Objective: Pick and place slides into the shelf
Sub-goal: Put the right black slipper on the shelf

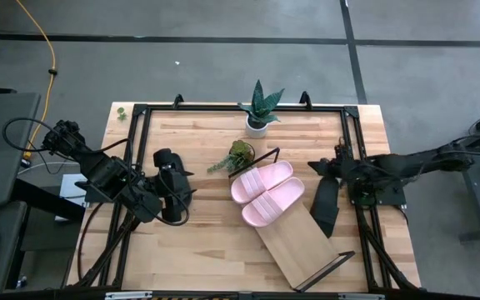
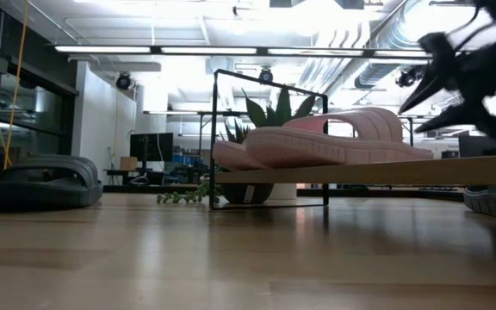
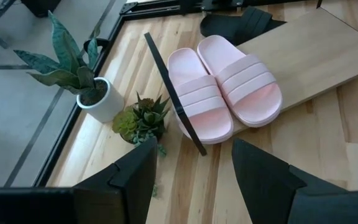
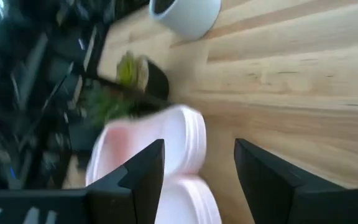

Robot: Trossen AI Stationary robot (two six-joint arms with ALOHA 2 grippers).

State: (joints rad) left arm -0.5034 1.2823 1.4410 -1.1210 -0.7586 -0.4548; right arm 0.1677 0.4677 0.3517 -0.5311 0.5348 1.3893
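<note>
With pink slides [image 1: 267, 193] shelved at frame centre, I should lower my wide, empty right gripper [image 1: 327, 169] squarely over the black slide [image 1: 326, 205].

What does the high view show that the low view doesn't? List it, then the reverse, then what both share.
Only the high view: the left gripper, and the shelf's bare top surface.
Only the low view: the shelf board raised off the tabletop, and the room behind.
Both: two pink slides on the shelf, the potted plants, and the open right gripper.
</note>
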